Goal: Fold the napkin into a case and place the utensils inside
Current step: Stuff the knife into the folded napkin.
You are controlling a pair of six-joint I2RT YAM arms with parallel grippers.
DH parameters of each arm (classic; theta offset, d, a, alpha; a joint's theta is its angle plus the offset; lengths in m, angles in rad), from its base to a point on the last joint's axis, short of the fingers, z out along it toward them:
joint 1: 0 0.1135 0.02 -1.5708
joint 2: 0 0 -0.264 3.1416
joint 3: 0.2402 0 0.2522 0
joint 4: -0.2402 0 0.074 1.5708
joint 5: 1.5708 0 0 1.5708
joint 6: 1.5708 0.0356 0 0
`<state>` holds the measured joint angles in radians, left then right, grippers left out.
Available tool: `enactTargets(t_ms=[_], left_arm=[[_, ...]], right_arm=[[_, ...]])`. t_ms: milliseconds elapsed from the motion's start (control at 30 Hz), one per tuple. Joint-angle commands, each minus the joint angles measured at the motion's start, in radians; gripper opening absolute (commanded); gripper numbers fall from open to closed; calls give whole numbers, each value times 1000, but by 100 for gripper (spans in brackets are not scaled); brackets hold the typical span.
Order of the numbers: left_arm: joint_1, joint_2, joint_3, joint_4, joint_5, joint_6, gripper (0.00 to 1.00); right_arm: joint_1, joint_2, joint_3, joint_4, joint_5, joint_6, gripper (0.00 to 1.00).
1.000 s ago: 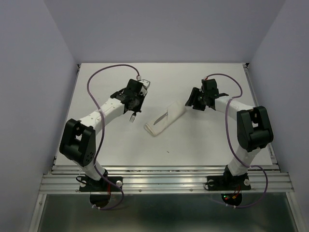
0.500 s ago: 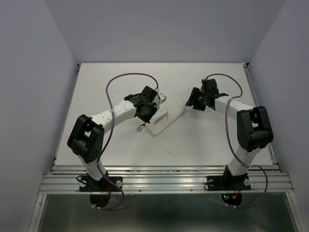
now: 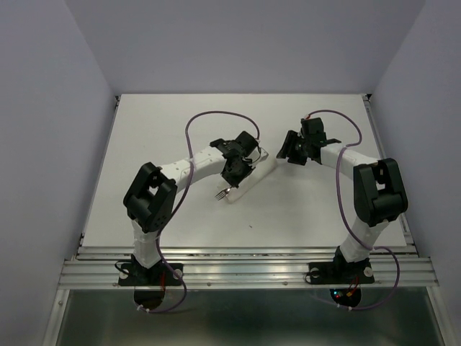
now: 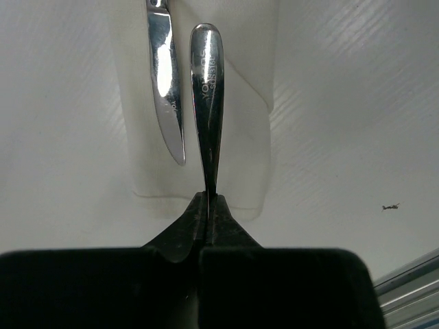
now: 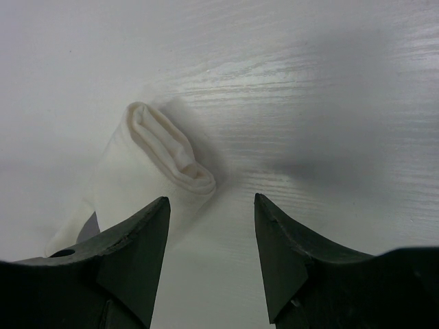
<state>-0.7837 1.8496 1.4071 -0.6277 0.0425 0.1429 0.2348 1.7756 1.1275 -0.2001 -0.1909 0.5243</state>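
Silver fork (image 4: 207,103), clamped in the left jaws, reaches over the case's (image 4: 255,137) near-left edge beside the knife (image 4: 164,75), while the right jaws gape wide at its far-right end, open worktop (image 3: 324,209) beyond.

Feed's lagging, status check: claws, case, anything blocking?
Left claw shut on fork, handle over case. Right claw open, empty, by case's rolled end. Knife lies on case. Nothing blocking.

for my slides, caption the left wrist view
Left tool pinches the fork, its handle over the folded napkin beside the knife
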Motion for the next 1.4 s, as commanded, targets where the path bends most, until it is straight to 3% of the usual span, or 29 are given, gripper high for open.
enactTargets(t_ms=[0, 433, 1000, 1367], left_arm=[[0, 32, 108, -73, -30, 30, 0], [-8, 106, 161, -132, -102, 23, 0], [-31, 207, 266, -184, -72, 29, 0], [-29, 117, 187, -153, -87, 34, 0]], right_arm=[[-5, -31, 12, 11, 10, 3, 58], [-5, -33, 9, 11, 10, 5, 58], [-5, -31, 9, 11, 10, 3, 58], [-5, -30, 8, 11, 7, 3, 58]])
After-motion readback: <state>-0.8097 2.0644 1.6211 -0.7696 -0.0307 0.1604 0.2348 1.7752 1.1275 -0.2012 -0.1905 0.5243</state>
